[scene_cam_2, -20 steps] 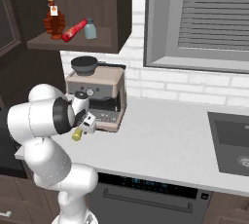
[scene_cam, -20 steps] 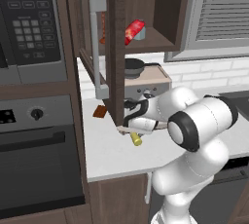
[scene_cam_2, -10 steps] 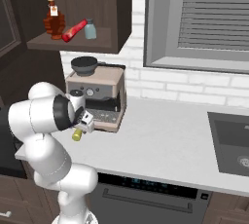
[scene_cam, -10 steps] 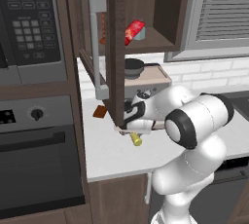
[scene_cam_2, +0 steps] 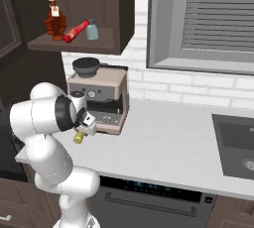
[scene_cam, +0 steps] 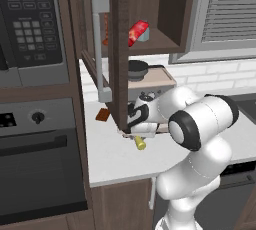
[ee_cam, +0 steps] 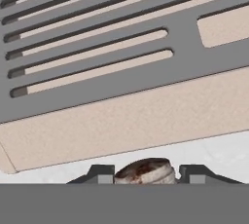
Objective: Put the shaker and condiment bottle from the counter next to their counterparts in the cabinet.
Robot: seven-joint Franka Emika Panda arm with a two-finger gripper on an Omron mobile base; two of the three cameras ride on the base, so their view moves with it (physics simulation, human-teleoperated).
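Note:
My gripper (scene_cam: 137,136) is open around the small yellow shaker (scene_cam: 140,143), which lies on the white counter (scene_cam_2: 168,147) in front of the coffee machine; the shaker (scene_cam_2: 78,136) sticks out below the hand. In the hand view its brownish top (ee_cam: 145,171) sits between my two fingertips (ee_cam: 99,174). Up in the open dark wood cabinet (scene_cam_2: 119,9), the bright red condiment bottle (scene_cam_2: 75,30) lies on its side on the shelf. It touches the pale blue-grey shaker (scene_cam_2: 92,29), and the orange-red bottle (scene_cam_2: 53,21) stands at its left.
A beige coffee machine (scene_cam_2: 106,81) with a black pot (scene_cam_2: 86,65) on top stands right behind my hand. The cabinet door with its grey bar handle (scene_cam: 101,49) hangs open above the hand. Microwave (scene_cam: 30,19) and oven (scene_cam: 40,164) stand left, a sink (scene_cam_2: 238,147) right. A small brown item (scene_cam: 102,115) lies on the counter.
The hand has shifted only very slightly; the shaker and the shelf items have stayed where they were.

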